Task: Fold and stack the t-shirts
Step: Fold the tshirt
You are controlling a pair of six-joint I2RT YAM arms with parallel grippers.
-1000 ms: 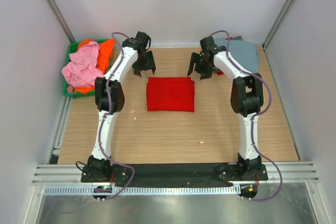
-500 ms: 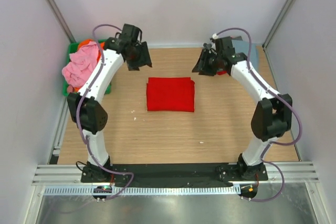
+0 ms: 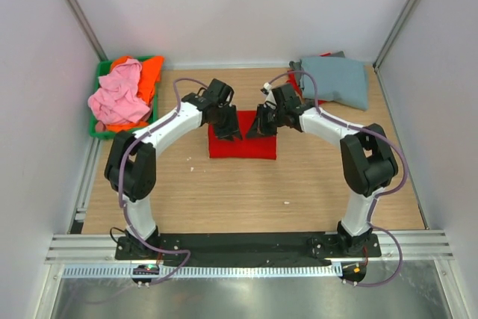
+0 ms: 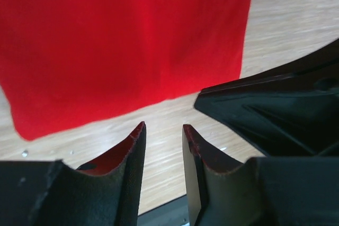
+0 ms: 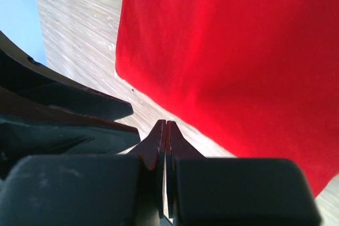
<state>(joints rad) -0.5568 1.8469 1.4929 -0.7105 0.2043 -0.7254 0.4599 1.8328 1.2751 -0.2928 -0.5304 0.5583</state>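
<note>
- Bases of both arms are bolted at the near edge of the table [image 3: 246, 192]. The left arm [image 3: 160, 131] and the right arm [image 3: 325, 126] are each bent inward toward the middle of the board.
- Bare wood is seen between the bases and the red t-shirt [image 3: 243, 146]. The shirt is laid flat as a folded rectangle at the centre of the table.
- Over the red t-shirt the two grippers are held side by side, near each other but apart.
- The left gripper [image 4: 162, 126] is seen in its wrist view with the fingers parted by a narrow gap. Only wood is seen through that gap, and the cloth's edge lies just beyond the fingertips, so nothing is grasped.
- The right gripper [image 5: 165, 122] is clenched, its fingers pressed flat together. The tips are set just beside the edge of the red cloth, and whether any fabric is pinched cannot be told.
- At the far left the green bin [image 3: 102, 74] is placed against the side wall, beside the far left corner of the wood.
- The pink t-shirt [image 3: 116, 98] is heaped in the bin and spills over its left rim. The orange t-shirt [image 3: 151, 72] is bunched behind and beneath it.
- In the far right corner the grey-blue t-shirt [image 3: 336, 80] is laid as a flattened pad, well apart from the red one.
</note>
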